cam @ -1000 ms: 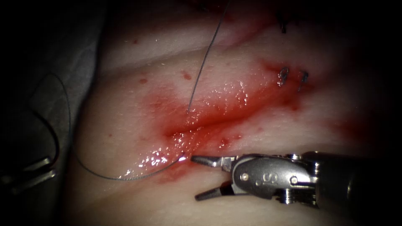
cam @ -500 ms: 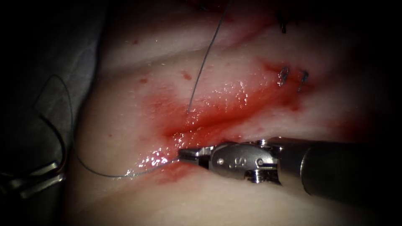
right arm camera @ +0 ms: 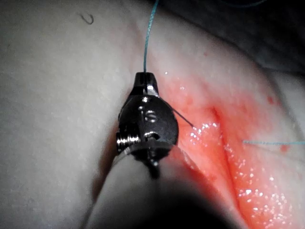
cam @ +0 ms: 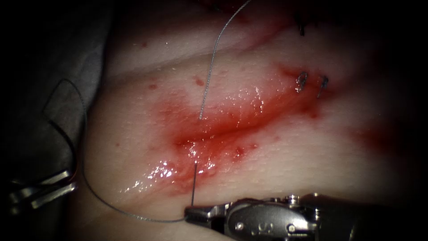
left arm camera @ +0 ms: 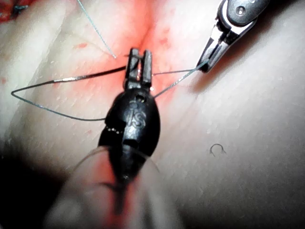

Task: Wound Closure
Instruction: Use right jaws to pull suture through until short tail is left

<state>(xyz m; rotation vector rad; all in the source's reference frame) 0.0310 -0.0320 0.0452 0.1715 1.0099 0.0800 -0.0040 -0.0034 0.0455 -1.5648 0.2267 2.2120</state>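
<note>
The thread (cam: 195, 185) is gripped in the closed right tool (cam: 192, 215), at 6 o'clock from the cut (cam: 209, 134). From its tip the strand is held taut toward 12 o'clock into the tissue (cam: 285, 156) just below the cut. The left tool (cam: 38, 189), well apart at 9 o'clock, holds the curved needle in its jaws

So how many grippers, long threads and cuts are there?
Grippers: 2, the left gripper and the right gripper, which is shut on the thread
Thread: 1
Cut in the tissue: 1
Total: 4
</note>
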